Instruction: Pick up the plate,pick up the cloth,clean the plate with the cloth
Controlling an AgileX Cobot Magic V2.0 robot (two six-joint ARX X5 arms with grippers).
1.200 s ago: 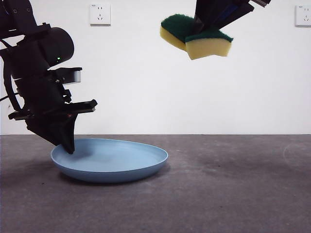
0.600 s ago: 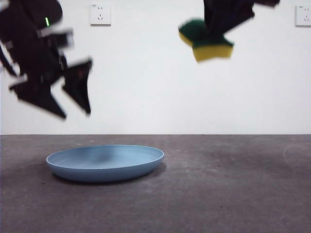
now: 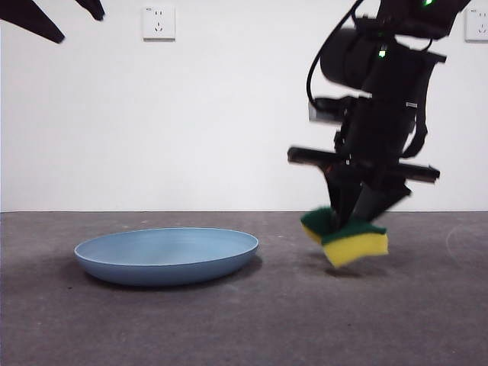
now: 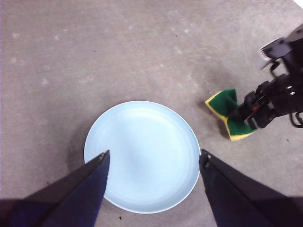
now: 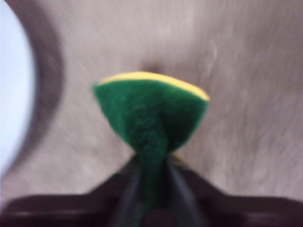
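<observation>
front view: the plate (image 3: 166, 255) is seen lying flat on the grey bench (image 3: 244, 320), with nothing touching it. the sponge (image 3: 345, 238) is held pinched and tilted in the right pincer (image 3: 352, 217), just above the bench and beside the plate, apart from it. the left pincer (image 4: 152, 161) is seen high above the plate with its jaws spread apart and nothing between them; only black tips are seen at the front view's top corner.

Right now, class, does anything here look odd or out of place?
Yes: the sponge is squeezed and folded in the right hand, hanging tilted beside the plate, not over it. The plate lies flat and unheld.
</observation>
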